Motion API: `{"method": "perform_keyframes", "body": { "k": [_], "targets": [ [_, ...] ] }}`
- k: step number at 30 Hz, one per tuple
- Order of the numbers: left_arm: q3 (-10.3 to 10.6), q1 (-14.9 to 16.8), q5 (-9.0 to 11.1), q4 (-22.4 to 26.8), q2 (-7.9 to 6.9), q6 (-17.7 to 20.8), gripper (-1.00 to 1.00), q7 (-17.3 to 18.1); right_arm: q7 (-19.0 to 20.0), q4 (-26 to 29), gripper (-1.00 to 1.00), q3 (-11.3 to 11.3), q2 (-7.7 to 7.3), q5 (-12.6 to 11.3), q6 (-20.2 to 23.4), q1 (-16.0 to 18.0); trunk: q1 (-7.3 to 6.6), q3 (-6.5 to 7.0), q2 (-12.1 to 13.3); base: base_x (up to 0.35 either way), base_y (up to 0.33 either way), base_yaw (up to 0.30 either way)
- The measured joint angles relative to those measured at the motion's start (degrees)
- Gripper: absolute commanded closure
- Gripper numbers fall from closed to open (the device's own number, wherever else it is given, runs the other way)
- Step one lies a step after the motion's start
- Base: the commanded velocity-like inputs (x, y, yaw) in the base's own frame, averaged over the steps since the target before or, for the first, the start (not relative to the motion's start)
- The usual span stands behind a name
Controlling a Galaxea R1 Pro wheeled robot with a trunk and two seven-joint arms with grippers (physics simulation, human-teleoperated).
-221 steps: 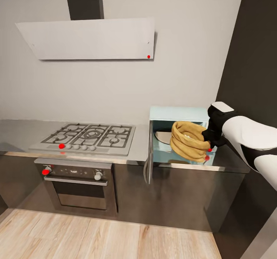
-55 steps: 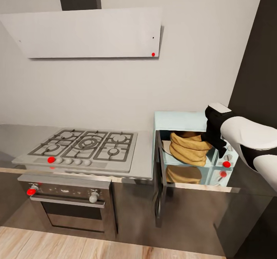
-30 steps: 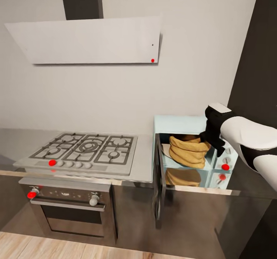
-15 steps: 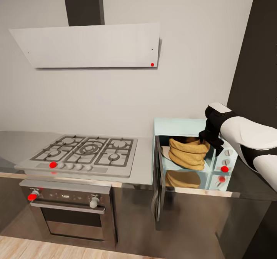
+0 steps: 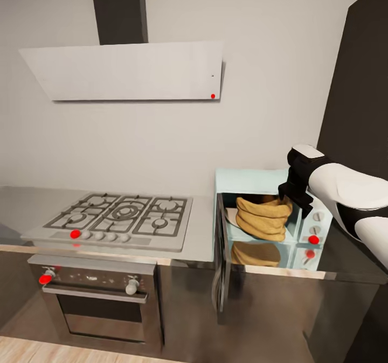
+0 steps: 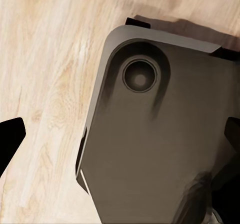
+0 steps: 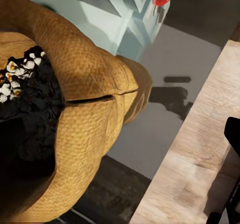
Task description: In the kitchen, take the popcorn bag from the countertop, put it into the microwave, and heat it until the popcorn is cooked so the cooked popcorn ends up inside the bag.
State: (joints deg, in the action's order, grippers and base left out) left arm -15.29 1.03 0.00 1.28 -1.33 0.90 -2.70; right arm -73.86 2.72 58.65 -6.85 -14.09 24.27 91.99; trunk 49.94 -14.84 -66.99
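Observation:
The tan popcorn bag [image 5: 262,217] sits upright inside the mint-blue microwave [image 5: 253,178], whose door [image 5: 221,266] swings open to the left. My right gripper [image 5: 291,190] is at the bag's upper right rim. In the right wrist view the popcorn bag [image 7: 85,84] is very close, with white kernels in its dark mouth. One black finger [image 7: 234,134] stands well outside the bag's wall, so the jaws are spread. My left gripper [image 6: 120,139] hangs open over the robot's base and the wooden floor.
The microwave stands on the glossy grey countertop [image 5: 202,233]. A steel gas hob [image 5: 118,217] lies to its left, over a built-in oven [image 5: 97,303]. A white hood [image 5: 129,72] hangs above. A tall dark cabinet [image 5: 361,82] closes the right side.
The bag has gone from in front of the microwave's opening to deep inside it. In the last second the camera shifted; the right gripper stays at the bag's rim.

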Motion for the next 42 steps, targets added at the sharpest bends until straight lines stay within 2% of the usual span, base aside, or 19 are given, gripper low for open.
{"method": "perform_keyframes", "body": {
  "k": [14, 16, 17, 18, 20, 21, 22, 23, 24, 25, 28, 29, 30, 32, 36, 39, 42],
  "targets": [
    [0.03, 0.00, 0.00, 0.00, 0.00, 0.05, -1.00, -0.02, 0.31, -0.06, -1.00, 0.03, 0.11, -0.02, 0.22, 0.00, 0.03, 1.32, 0.01, -0.286, 0.011, 0.000],
    [0.01, 0.00, 0.00, 0.00, 0.01, 0.03, -1.00, -0.03, 3.58, -0.07, -1.00, -0.19, 0.24, -0.03, 0.92, -0.01, 0.03, 1.40, 0.01, -0.327, 0.120, 0.000],
    [0.00, 0.00, 0.00, 0.00, 0.00, 0.04, -1.00, -0.03, 6.89, -0.07, -1.00, -0.38, 0.39, 0.06, 2.31, -0.01, 0.03, 1.42, 0.01, -0.315, 0.143, 0.000],
    [0.00, 0.00, 0.00, 0.00, 0.00, 0.03, -1.00, -0.01, 9.87, -0.31, -1.00, -0.84, 0.50, 0.51, 4.35, -0.02, 0.04, 1.43, 0.01, -0.291, 0.151, 0.000],
    [0.03, 0.00, 0.00, 0.00, 0.03, 0.00, -1.00, -0.01, 12.73, -2.27, -1.00, -2.00, 0.58, 2.52, 6.69, -0.29, 0.03, 1.43, 0.01, -0.198, 0.134, 0.000],
    [0.02, 0.00, 0.00, 0.00, 0.05, 0.02, -1.00, -0.01, 13.70, -3.33, -1.00, -2.57, 0.62, 4.43, 7.19, -0.57, 0.02, 1.43, 0.02, -0.065, 0.054, 0.000],
    [0.00, 0.00, 0.00, 0.00, 0.06, -0.01, -1.00, -0.01, 17.27, -5.39, -1.00, -3.94, 0.66, 11.37, 7.51, -2.20, 0.01, 1.42, 0.01, -0.052, 0.044, 0.000],
    [0.00, 0.00, 0.00, 0.00, 0.05, -0.01, -1.00, 0.00, 19.12, -5.75, -1.00, -4.53, 0.65, 13.93, 7.58, -3.02, 0.01, 1.43, 0.02, -0.033, 0.028, 0.000],
    [-0.01, 0.00, 0.00, 0.00, 0.03, -0.02, -1.00, 0.00, 22.66, -6.18, -1.00, -5.17, 0.66, 18.16, 7.59, -4.29, 0.01, 1.43, 0.02, -0.017, 0.014, 0.000],
    [-0.01, 0.00, 0.00, 0.00, 0.01, -0.02, -1.00, 0.00, 29.31, -6.56, -1.00, -5.49, 0.67, 25.04, 7.57, -6.27, 0.01, 1.42, 0.02, -0.011, 0.009, 0.000],
    [0.05, 0.00, 0.00, 0.00, 0.05, -0.02, -1.00, 0.00, 44.58, -6.85, -1.00, -5.80, 0.67, 38.85, 6.31, -10.96, 0.01, 1.43, 0.01, -0.005, 0.004, 0.000],
    [0.06, 0.00, 0.00, 0.00, 0.07, -0.02, -1.00, 0.00, 50.20, -6.90, -1.00, -5.85, 0.68, 44.54, 1.50, -13.70, 0.00, 1.42, 0.02, -0.001, 0.001, 0.000],
    [0.05, 0.00, 0.00, 0.00, 0.08, -0.03, -1.00, 0.00, 52.56, -6.91, -1.00, -5.90, 0.68, 47.19, -2.44, -15.62, 0.01, 1.42, 0.02, 0.000, 0.000, 0.000],
    [0.05, 0.00, 0.00, 0.00, 0.08, -0.03, -1.00, 0.00, 55.07, -6.93, -1.00, -5.91, 0.67, 50.07, -10.19, -18.63, 0.00, 1.43, 0.01, 0.000, 0.000, 0.000],
    [0.02, 0.00, 0.00, 0.01, 0.09, -0.03, -1.00, 0.01, 57.94, -6.94, -1.00, -5.89, 0.67, 51.70, -19.95, -23.26, 0.00, 1.43, 0.01, 0.000, 0.000, 0.000],
    [-0.16, 0.00, 0.00, 0.00, 0.96, 0.05, -1.00, -0.06, 57.10, -6.33, -1.00, -5.88, -0.30, 51.45, -18.96, -24.23, 0.00, 1.43, 0.01, 0.000, 0.000, 0.000],
    [-0.11, 0.00, 0.00, 0.02, 0.90, 0.01, -1.00, -0.07, 56.88, -5.93, -1.00, -5.88, -1.27, 51.39, -18.58, -24.30, 0.00, 1.43, 0.01, 0.000, 0.000, 0.000]
  ]
}}
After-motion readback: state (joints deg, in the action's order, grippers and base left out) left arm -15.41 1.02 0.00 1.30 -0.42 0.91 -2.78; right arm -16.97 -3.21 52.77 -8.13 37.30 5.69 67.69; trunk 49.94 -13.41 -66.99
